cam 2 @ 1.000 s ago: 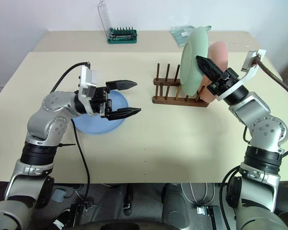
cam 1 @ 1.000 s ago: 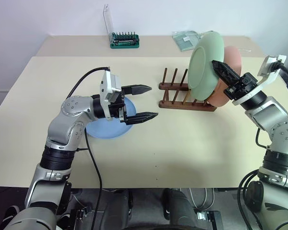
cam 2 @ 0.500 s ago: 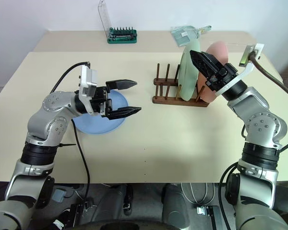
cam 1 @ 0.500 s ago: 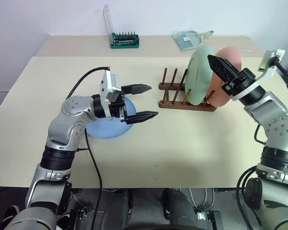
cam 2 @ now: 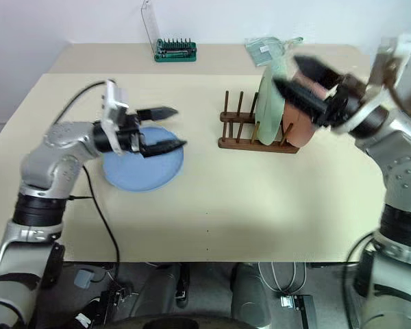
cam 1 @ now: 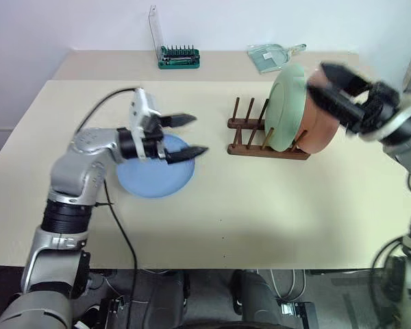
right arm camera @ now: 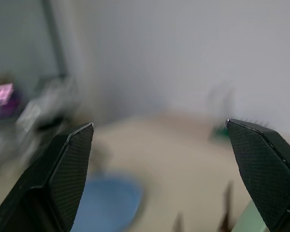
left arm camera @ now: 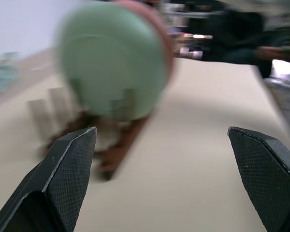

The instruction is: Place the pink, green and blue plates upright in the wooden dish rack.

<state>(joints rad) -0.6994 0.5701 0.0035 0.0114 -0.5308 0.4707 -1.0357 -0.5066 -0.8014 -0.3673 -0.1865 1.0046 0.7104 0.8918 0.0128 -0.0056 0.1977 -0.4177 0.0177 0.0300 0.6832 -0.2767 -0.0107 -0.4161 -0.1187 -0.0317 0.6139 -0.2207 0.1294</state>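
With pale green plate (cam 1: 288, 106) and pink plate (cam 1: 320, 123) upright in dark wooden dish rack (cam 1: 250, 140) right of centre, round blue plate (cam 1: 154, 175) lies flat left of centre; both black two-fingered grippers, left (cam 1: 186, 136) and right (cam 1: 335, 86), gape wide, empty.

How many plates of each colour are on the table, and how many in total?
Green plate: 1, standing in the wooden dish rack
Pink plate: 1, standing in the rack behind the green one
Blue plate: 1, flat on the table
Total: 3
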